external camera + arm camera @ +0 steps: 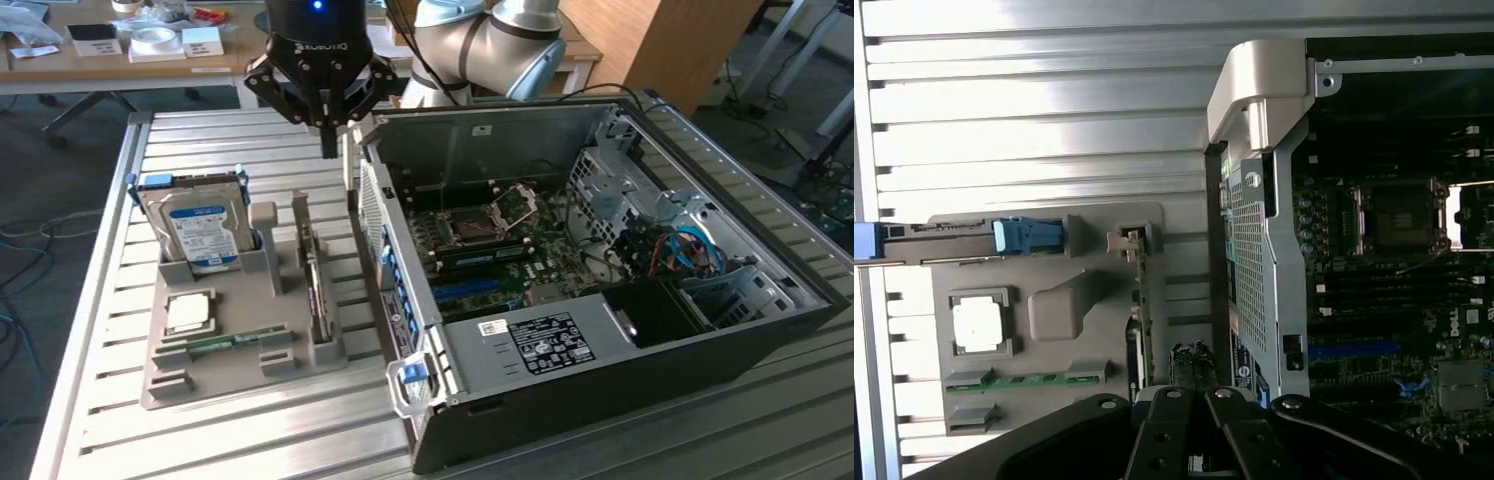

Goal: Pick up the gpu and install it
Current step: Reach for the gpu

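Tray [200, 378] held drive [200, 232], CPU [188, 313], RAM [222, 342] and upright gpu [312, 280]; open case [534, 400] stood beside. Gripper [328, 148], pressed together and empty, hung above, between tray and case.

- The brand ROBOTIQ stands in pale capitals on the black body of the gripper [328, 150].
- The hard drive [200, 235] carries a blue-and-white label; its print cannot be read.
- The power supply [550, 340] bears a black label with white print and marks, too small to read.
- A white sticker [490, 326] beside it is likewise unreadable.
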